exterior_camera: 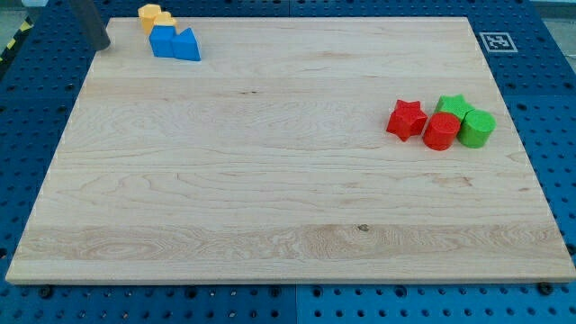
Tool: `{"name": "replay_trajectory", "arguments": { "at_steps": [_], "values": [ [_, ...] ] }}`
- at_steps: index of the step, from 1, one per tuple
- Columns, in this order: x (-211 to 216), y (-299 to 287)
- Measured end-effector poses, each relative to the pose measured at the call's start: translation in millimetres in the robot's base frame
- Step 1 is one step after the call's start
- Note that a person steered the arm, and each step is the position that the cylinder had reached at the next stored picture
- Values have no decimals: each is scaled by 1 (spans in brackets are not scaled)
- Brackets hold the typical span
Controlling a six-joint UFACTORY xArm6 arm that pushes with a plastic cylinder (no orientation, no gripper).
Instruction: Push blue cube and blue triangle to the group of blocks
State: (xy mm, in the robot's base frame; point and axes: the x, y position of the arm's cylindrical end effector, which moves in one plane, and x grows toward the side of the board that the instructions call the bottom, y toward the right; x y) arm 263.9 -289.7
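Looking to the view's top left, you find the blue cube (pixel 163 41) and blue triangle (pixel 187 45) touching side by side, their joint long axis running left-right, with two orange blocks (pixel 154 17) behind. My tip (pixel 103 47) stands just left of them, apart, touching nothing. Count four at the view's right: red star (pixel 406 119), red cylinder (pixel 440 131), green star (pixel 453 106), green cylinder (pixel 476 129). Everything rests on your pale wooden board (pixel 270 180) over blue pegboard (pixel 549 108).

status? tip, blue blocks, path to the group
My tip off the board's top-left corner, left of blue cube and blue triangle. Only the cube touches orange blocks. Red-green group far right.
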Motion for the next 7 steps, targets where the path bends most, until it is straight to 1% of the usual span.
{"name": "replay_trajectory", "arguments": {
  "at_steps": [1, 3, 4, 7],
  "values": [
    [0, 17],
    [-4, 26],
    [-18, 37],
    [-17, 83]
  ]
}}
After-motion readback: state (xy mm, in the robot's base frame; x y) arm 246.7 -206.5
